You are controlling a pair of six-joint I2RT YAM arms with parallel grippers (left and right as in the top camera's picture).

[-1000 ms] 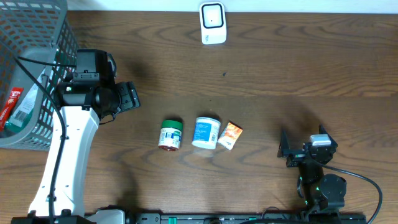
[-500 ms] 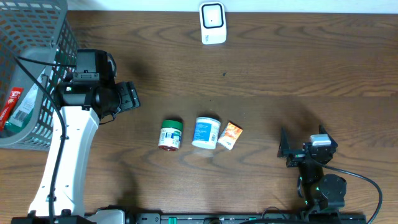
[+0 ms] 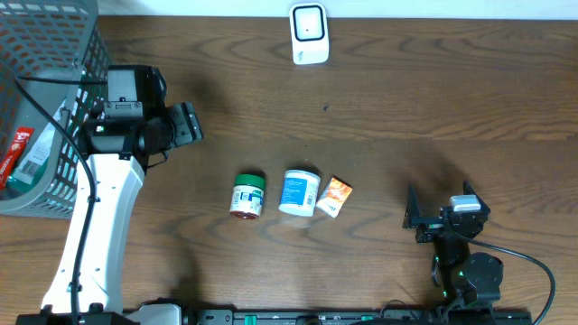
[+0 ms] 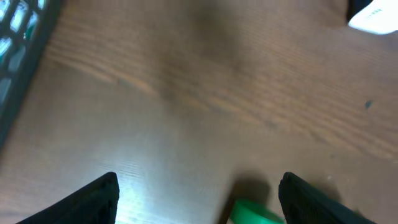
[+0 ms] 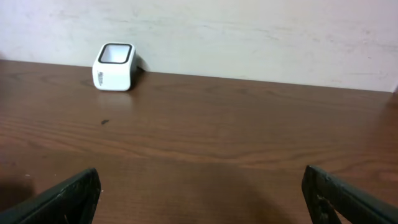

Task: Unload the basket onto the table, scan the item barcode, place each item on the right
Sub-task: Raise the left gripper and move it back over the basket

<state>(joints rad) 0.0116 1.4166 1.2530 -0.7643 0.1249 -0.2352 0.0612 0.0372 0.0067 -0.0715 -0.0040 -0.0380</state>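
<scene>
- Three items are laid in a row just below the middle of the overhead frame: a green-lidded jar [image 3: 246, 196], a white tub [image 3: 299, 191] with a blue label, and an orange packet [image 3: 335, 196] just beside the tub. None of them is held.
- The barcode scanner [image 3: 309, 34], a small white block, is set at the top centre, well apart from the row.
- The left gripper [image 3: 188, 124] is seen left of centre, its jaws spread wide with nothing between them. In its wrist view only a green edge is caught at the bottom of the frame.
- The right gripper [image 3: 409, 215] is seen at the lower right, its jaws fully apart and empty.
- The upper left corner is occupied by a grey mesh basket [image 3: 54, 36] with packaged goods inside.
- The table [image 3: 406, 99] is of dark brown wood grain with a soft sheen. A plain pale wall [image 5: 249, 31] is seen behind its far edge.
</scene>
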